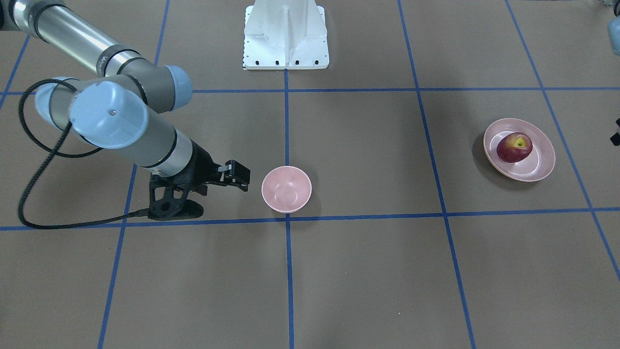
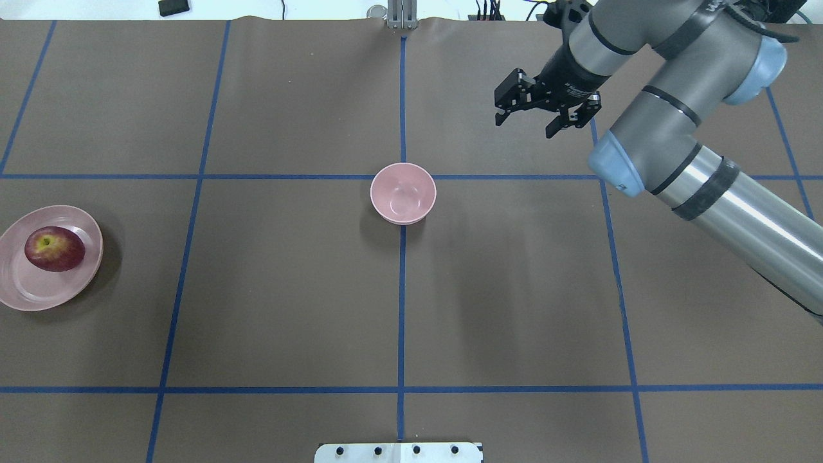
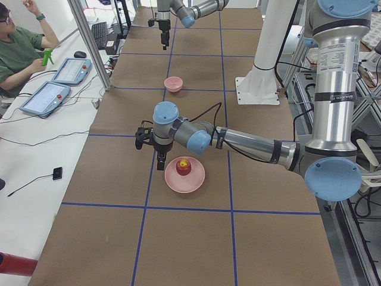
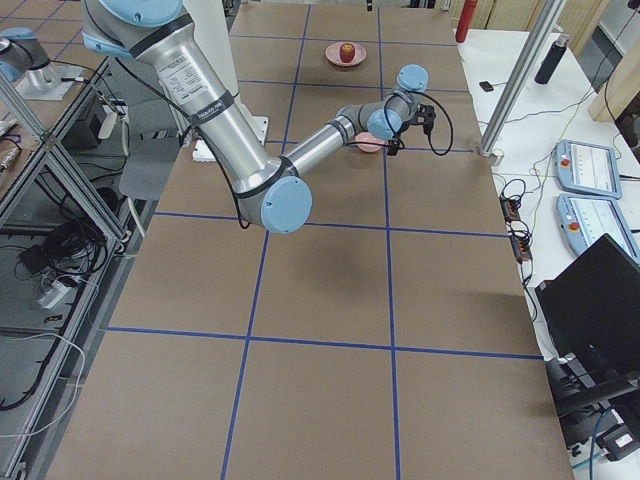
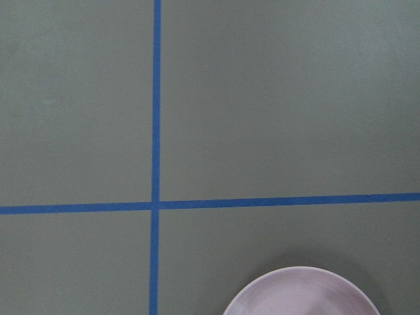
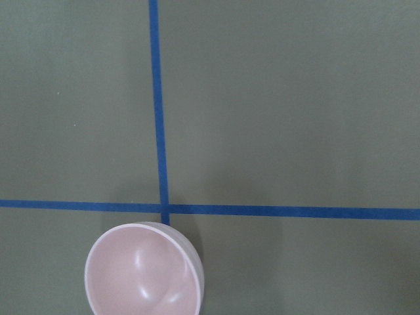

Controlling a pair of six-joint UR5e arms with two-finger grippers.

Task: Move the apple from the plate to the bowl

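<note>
The dark red apple [image 1: 514, 147] with a yellow stem patch lies on the pale pink plate [image 1: 545, 165], at the far left in the overhead view, where the apple [image 2: 54, 249] sits in the plate [image 2: 26, 296]. The small pink bowl [image 2: 403, 193] stands empty at the table's middle. My right gripper [image 2: 527, 125] is open and empty, beyond and to the right of the bowl. My left gripper [image 3: 159, 162] hangs just beside the plate [image 3: 193, 186]. I cannot tell whether it is open. The left wrist view shows only the plate's rim [image 5: 302, 295].
The brown table cover carries a grid of blue tape lines [image 2: 402, 289]. The robot's white base [image 1: 286, 36] stands at the table's edge. An operator [image 3: 21, 50] sits by two teach pendants [image 3: 44, 98] on a side table.
</note>
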